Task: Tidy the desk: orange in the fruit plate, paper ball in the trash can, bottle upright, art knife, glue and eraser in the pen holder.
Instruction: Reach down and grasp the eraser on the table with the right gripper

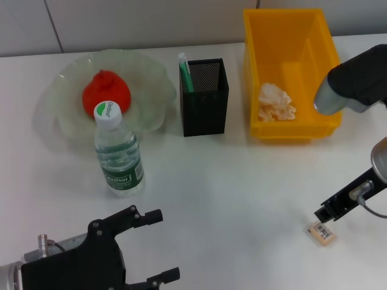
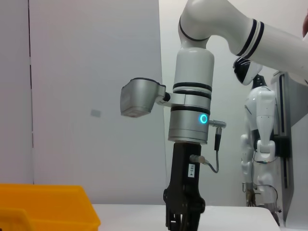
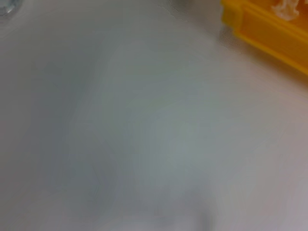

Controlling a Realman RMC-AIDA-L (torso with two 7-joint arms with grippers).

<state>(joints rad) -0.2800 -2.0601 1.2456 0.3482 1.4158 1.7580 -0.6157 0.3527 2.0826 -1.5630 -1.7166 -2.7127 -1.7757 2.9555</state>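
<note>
The orange (image 1: 107, 92) lies in the glass fruit plate (image 1: 151, 78) at the back left. In front of the plate the bottle (image 1: 118, 151) stands upright. A green and white stick (image 1: 185, 74) pokes out of the black mesh pen holder (image 1: 204, 99); I cannot tell whether it is the art knife or the glue. The paper ball (image 1: 276, 103) rests inside the yellow trash can (image 1: 320, 54). My right gripper (image 1: 323, 214) hangs just above the small beige eraser (image 1: 322, 234) at the front right. At the front left my left gripper (image 1: 160, 246) is parked, open and empty.
The left wrist view shows my right arm (image 2: 192, 110) standing upright over the table, with a corner of the yellow bin (image 2: 48, 207) beside it and another white robot (image 2: 260, 134) in the background. The right wrist view shows blurred white tabletop and the bin's edge (image 3: 269, 26).
</note>
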